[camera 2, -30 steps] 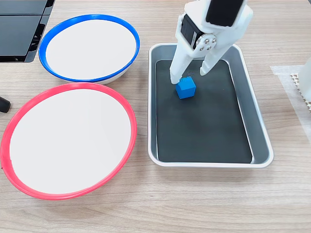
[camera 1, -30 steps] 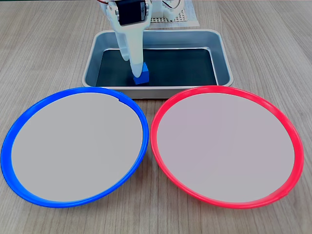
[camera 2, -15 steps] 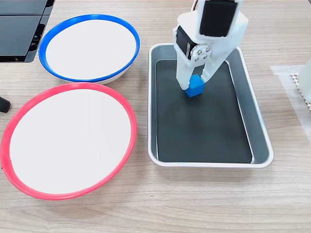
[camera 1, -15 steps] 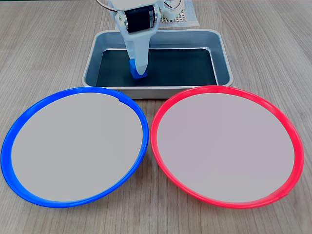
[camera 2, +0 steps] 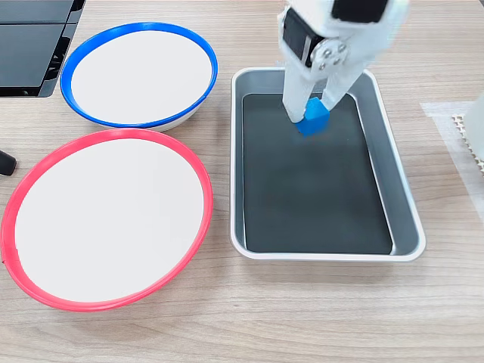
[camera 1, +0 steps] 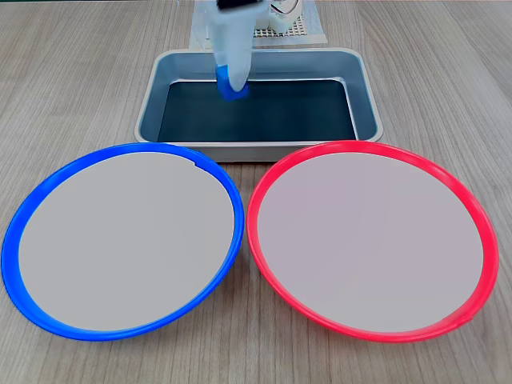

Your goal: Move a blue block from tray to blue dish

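Hand: the white hand (camera 2: 311, 115) is closed on the block (camera 2: 313, 119), pinched between its fingertips.
Block: at the fingertips, raised above the tray's dark floor.
Tray: the tray (camera 2: 398, 181) sits directly below the hand.
Dishes: blue dish (camera 1: 48, 188) and red dish (camera 1: 448, 184) lie apart from the hand, on the counter (camera 1: 72, 72).

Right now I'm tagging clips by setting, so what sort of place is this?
Probably a desk or lab bench set up for robot practice: a wood-grain tabletop, a white gripper holding a blue block above a metal tray, with a blue dish nearby.
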Tool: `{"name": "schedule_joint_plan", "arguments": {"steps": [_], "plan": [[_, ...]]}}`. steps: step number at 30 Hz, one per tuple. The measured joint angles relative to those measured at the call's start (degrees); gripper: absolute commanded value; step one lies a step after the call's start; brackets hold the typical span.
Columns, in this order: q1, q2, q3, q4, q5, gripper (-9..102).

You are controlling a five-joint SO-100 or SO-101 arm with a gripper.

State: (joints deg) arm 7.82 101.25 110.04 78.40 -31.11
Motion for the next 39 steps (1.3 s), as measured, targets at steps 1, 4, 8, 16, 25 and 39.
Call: {"name": "schedule_joint_plan", "arguments": {"steps": [1, 4, 8, 16, 25, 39], "plan": [[-0.18, 0.7, -0.44, 0.09, 0.35, 5], [-1.67, 2.9, -8.61, 6.5, 1.93, 4], [0.88, -1.14, -23.2, 8.26, 1.93, 4], [6.42, -18.19, -36.65, -4.92, -0.26, 8], [8.0, -28.92, -39.11, -19.16, -2.72, 32], [1.41, -7.29, -26.54, -34.1, 16.08, 0]]}}
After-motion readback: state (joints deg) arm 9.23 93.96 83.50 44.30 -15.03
